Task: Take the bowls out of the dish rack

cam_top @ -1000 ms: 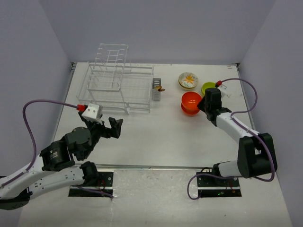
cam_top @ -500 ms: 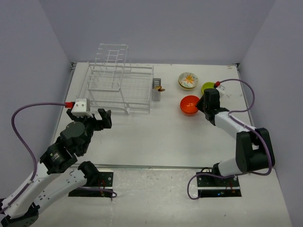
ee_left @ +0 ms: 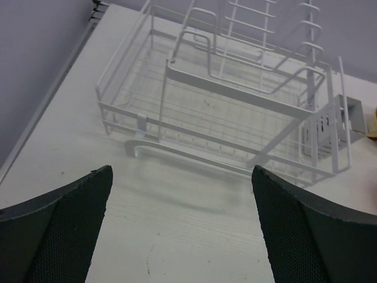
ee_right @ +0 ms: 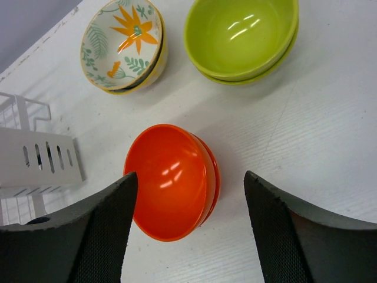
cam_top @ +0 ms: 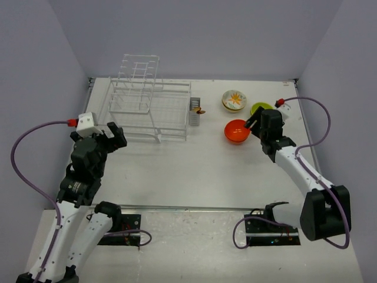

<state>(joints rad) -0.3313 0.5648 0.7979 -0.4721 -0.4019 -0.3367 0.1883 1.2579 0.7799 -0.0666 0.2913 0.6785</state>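
Two orange-red bowls [ee_right: 171,180] sit nested on the table, also seen from above as the orange-red bowls [cam_top: 236,131]. My right gripper [ee_right: 189,177] hovers open over them, one finger on each side, touching nothing; from above the right gripper [cam_top: 253,122] is at the stack's right rim. Behind stand two nested lime-green bowls [ee_right: 241,38] and a cream flower-patterned bowl [ee_right: 123,44]. The white wire dish rack [ee_left: 235,118] holds no bowl in view. My left gripper [ee_left: 181,171] is open and empty just before the dish rack [cam_top: 147,109], at its front-left corner.
The grey cutlery caddy [cam_top: 195,112] hangs on the rack's right end, close to the orange stack, and shows as the caddy [ee_right: 38,159] at the right wrist view's left edge. The rack's tall slotted tower [cam_top: 138,76] rises at the back left. The table's right edge runs past the green bowls.
My right gripper lowered the orange bowl onto the other orange one, then opened and let go. My left arm swung left and up toward the rack's front-left corner.
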